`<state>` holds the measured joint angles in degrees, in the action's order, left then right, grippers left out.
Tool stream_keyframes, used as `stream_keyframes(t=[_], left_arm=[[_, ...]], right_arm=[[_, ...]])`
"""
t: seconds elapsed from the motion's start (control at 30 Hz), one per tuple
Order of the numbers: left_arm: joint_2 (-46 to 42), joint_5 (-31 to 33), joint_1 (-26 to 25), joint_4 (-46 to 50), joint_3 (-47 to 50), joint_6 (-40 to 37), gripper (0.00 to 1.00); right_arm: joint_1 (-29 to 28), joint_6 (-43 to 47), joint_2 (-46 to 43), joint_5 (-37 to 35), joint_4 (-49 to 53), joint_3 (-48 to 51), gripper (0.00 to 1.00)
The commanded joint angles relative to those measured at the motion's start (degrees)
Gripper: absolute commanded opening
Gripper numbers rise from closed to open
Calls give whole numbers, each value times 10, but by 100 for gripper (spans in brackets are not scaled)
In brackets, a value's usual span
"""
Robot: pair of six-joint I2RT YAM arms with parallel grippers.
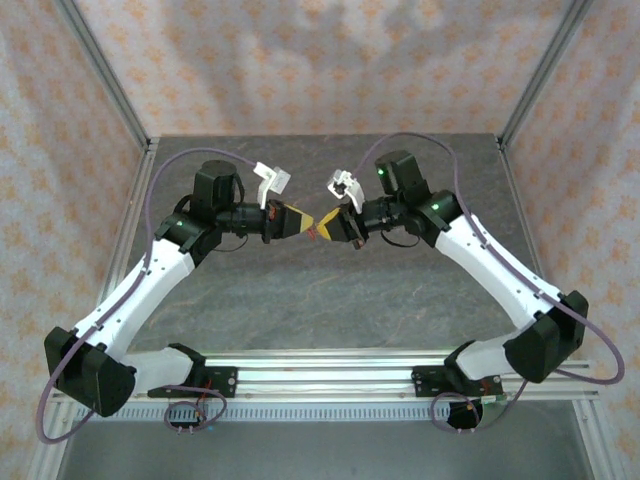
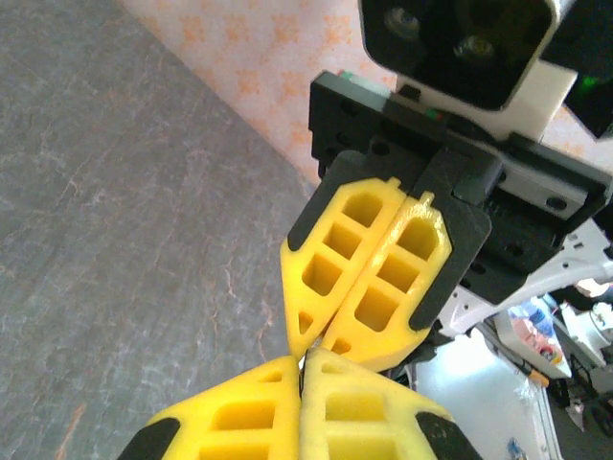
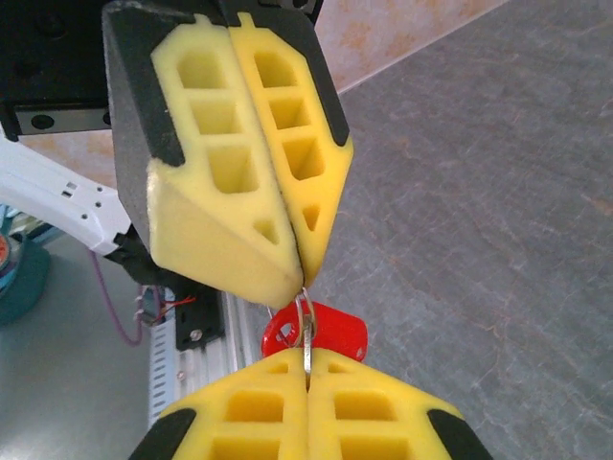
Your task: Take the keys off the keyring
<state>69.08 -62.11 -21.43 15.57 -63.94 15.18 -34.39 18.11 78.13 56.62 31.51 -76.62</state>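
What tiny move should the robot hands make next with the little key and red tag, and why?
Probably ease them slightly apart. The left hand and right hand are shut tip to tip, the silvery key pinched between them, the red tag hanging beside it; a gentle pull might separate them.

Both arms reach inward with elbows bowed outward and forearms roughly level. The left gripper (image 1: pixel 303 222) and the right gripper (image 1: pixel 324 229) meet tip to tip at the centre, each with its jaws pressed together.
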Motion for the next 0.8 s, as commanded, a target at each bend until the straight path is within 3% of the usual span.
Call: stream_keyframes(t=[0.0,0.43,0.77], left_arm=[[-17,28,-1,-84,14,54,0],[-16,56,2,-80,17,58,0],[5,177,20,-26,40,33,0]], right_arm=[[-18,-6,-41,-27,-80,41,0],[-50,4,-54,-110,-96,68,0],[-24,-67,-79,-152,-126,131,0]])
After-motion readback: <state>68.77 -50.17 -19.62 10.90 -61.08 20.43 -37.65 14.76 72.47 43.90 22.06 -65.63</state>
